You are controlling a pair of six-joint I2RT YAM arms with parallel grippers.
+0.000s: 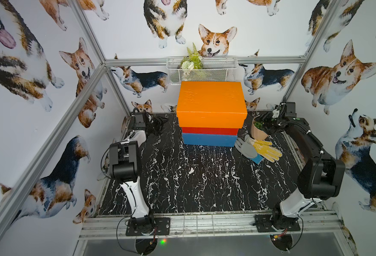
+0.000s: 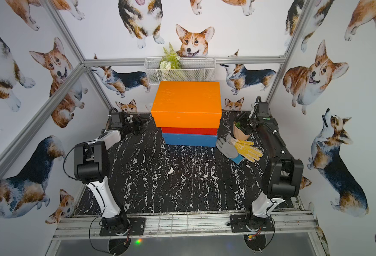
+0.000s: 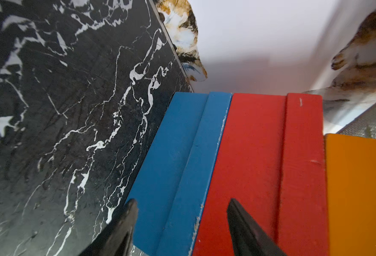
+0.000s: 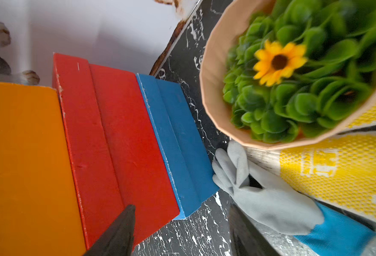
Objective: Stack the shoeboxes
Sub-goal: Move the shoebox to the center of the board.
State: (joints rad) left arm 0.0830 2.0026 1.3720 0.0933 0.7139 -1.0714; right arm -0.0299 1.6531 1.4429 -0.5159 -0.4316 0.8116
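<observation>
Evidently stacking was done: orange box [image 1: 211, 104] on red box [image 1: 209, 130] on blue box [image 1: 208, 140]. My left gripper [image 3: 182, 200] and right gripper [image 4: 182, 206] stood parted, empty; next, a clean retreat.

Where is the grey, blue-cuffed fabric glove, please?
In both top views the grey glove lies on the right, between the rectangular blue shoebox and the yellow knitted glove.
</observation>
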